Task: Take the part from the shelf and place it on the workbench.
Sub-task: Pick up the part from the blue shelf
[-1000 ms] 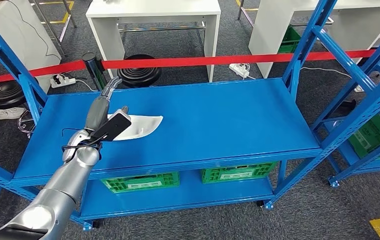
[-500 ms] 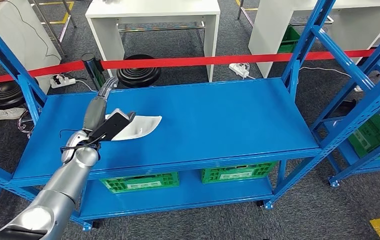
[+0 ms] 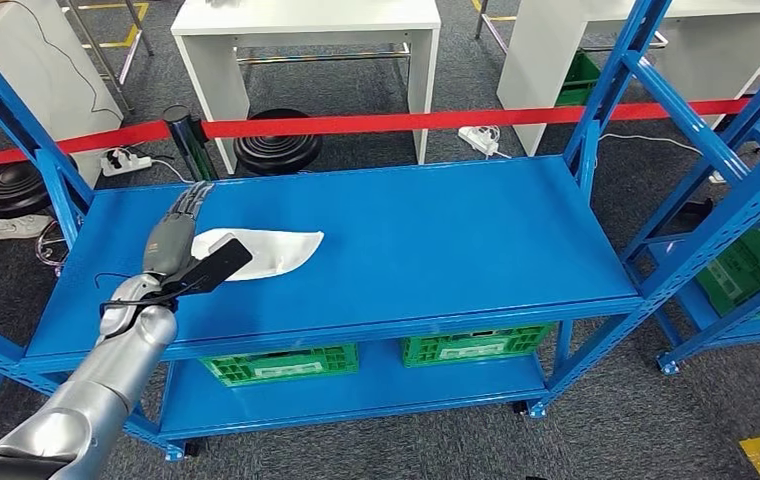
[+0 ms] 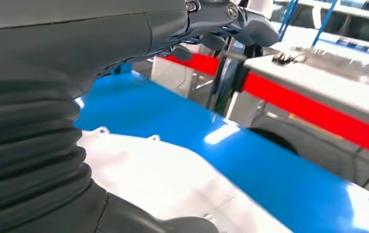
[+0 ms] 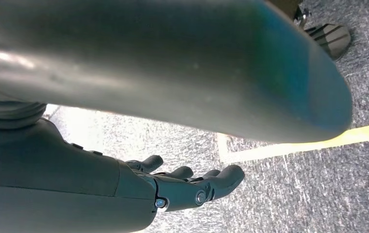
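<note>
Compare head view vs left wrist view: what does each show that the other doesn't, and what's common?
Head view alone: the whole blue shelf with its uprights, green crates on the lower level, white tables behind, and the left arm reaching in.

Left wrist view alone: a close look at the part's edge with small tabs, and the hand's ribbed cover.

Both: the left hand beside the white part, the blue shelf top, and the red barrier tape. Neither shows the hand gripping the part.
</note>
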You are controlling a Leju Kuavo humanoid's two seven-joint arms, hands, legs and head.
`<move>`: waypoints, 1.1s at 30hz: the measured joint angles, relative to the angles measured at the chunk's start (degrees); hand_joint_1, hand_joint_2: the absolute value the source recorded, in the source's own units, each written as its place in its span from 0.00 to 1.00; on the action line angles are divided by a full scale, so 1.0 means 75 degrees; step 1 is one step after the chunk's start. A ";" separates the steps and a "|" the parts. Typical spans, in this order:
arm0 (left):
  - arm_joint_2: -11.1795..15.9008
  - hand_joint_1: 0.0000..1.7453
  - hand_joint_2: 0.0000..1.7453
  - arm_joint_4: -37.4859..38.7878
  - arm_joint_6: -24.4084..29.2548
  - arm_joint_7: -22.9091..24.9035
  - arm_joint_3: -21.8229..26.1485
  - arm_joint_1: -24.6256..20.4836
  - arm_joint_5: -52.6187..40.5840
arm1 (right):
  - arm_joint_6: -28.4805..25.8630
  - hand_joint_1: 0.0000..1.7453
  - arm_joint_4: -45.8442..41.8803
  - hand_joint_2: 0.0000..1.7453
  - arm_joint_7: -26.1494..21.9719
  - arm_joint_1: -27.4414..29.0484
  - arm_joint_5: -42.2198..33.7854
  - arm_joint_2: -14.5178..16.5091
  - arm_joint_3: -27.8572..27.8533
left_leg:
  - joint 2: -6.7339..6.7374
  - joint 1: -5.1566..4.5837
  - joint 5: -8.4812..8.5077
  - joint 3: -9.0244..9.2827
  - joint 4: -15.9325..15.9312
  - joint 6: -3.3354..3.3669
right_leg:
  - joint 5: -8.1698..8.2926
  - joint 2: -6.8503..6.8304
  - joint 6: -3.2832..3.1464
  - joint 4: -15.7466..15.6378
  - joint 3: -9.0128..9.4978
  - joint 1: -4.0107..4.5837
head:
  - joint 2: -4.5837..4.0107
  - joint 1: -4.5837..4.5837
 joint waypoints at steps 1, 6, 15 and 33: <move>0.0024 0.00 1.00 0.0053 -0.0069 0.0068 -0.0001 -0.0005 -0.0038 | -0.0003 0.00 0.0000 0.00 -0.0015 0.0001 0.0005 0.0000 0.0000 | 0.0001 0.0000 0.0000 0.0000 0.0000 0.0000 | 0.0000 0.0000 0.0000 0.0000 0.0000 0.0000 | 0.0000 0.0000; 0.0116 0.00 1.00 0.0248 -0.0231 0.0220 -0.0028 0.0000 -0.0165 | -0.0004 0.00 0.0000 0.00 -0.0054 0.0000 0.0039 0.0000 0.0000 | 0.0001 0.0000 0.0000 -0.0001 0.0000 0.0000 | 0.0000 0.0000 0.0000 0.0000 -0.0003 0.0000 | 0.0000 0.0000; 0.0166 0.00 1.00 0.0512 -0.0681 0.0184 -0.0047 0.0009 -0.0197 | 0.0029 0.00 0.0000 0.00 0.0051 -0.0002 0.0128 0.0002 0.0000 | 0.0001 0.0000 0.0000 -0.0002 0.0000 0.0000 | -0.0001 -0.0001 -0.0001 0.0001 -0.0003 0.0000 | 0.0000 0.0000; 0.0224 0.00 1.00 0.0683 -0.0575 0.0132 -0.0044 0.0053 0.0011 | 0.0125 0.00 0.0000 0.00 0.0130 -0.0006 0.0269 0.0004 0.0000 | 0.0001 0.0000 0.0000 -0.0002 -0.0001 0.0000 | -0.0001 -0.0003 -0.0001 0.0001 -0.0003 0.0000 | 0.0000 0.0000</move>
